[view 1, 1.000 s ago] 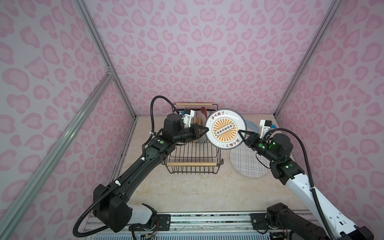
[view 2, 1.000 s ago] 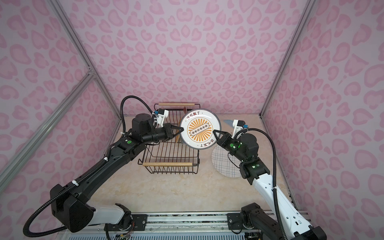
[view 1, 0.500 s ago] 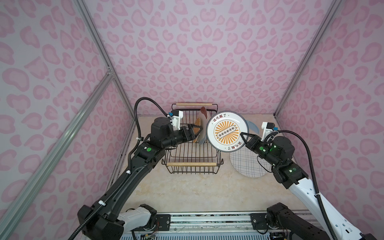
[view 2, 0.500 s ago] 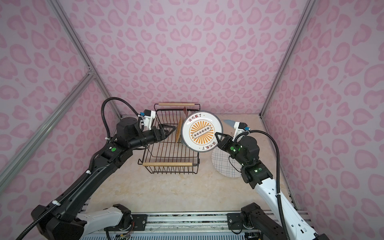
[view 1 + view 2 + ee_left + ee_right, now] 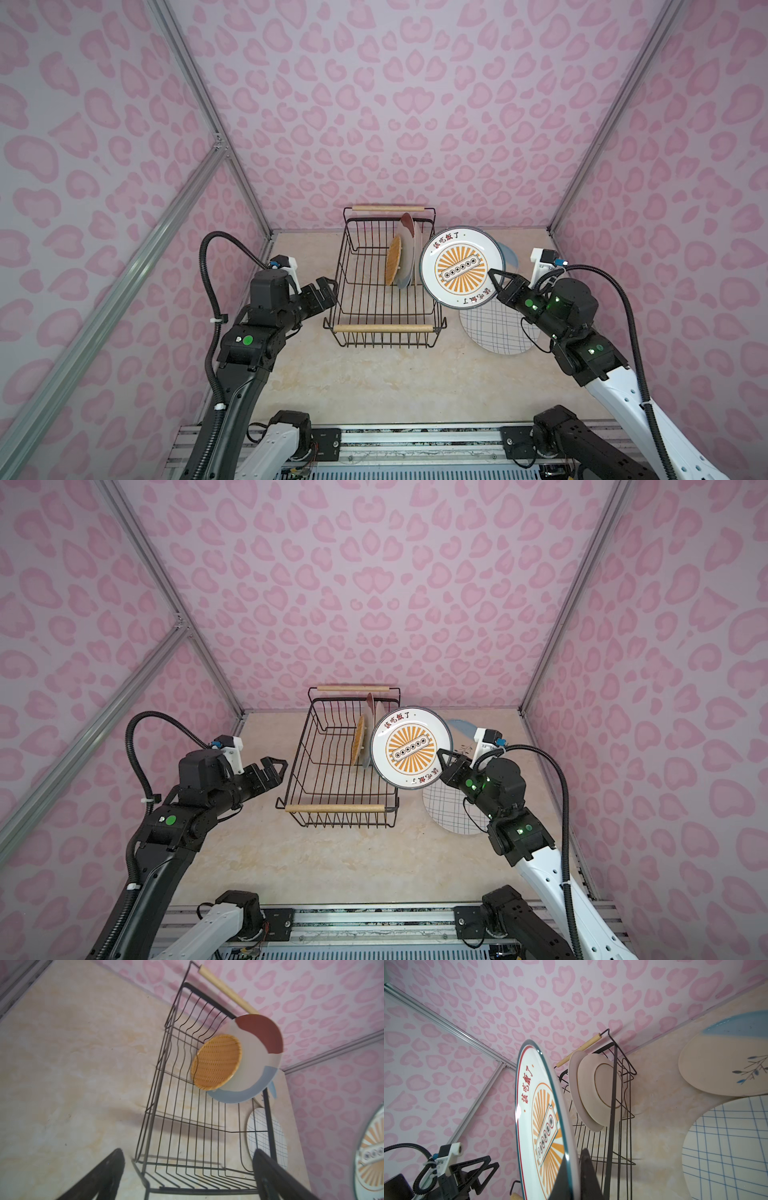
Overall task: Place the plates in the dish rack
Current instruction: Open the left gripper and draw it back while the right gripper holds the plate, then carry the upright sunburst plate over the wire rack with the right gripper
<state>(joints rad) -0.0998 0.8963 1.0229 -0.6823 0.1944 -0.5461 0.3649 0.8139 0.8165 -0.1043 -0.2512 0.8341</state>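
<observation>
Right tool [image 5: 493,279] grips sunburst plate [image 5: 459,268] beside dish rack [image 5: 384,328].

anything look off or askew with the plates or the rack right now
Nothing is broken or spilled. The orange sunburst plate hangs in the air by the dish rack, at its right edge, pinched at its rim by the right end effector alone. In the rack, the woven-look plate tilts toward the colour-blocked plate.

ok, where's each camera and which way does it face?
Top views: high in front, looking down on black wire dish rack; left arm, right arm show.
Left wrist: arm-mounted, faces into rack; open left end effector shows.
Right wrist: arm-mounted, faces along round orange sunburst plate gripped by right end effector.
Shared: both wrist views show white blue-gridded plate.
</observation>
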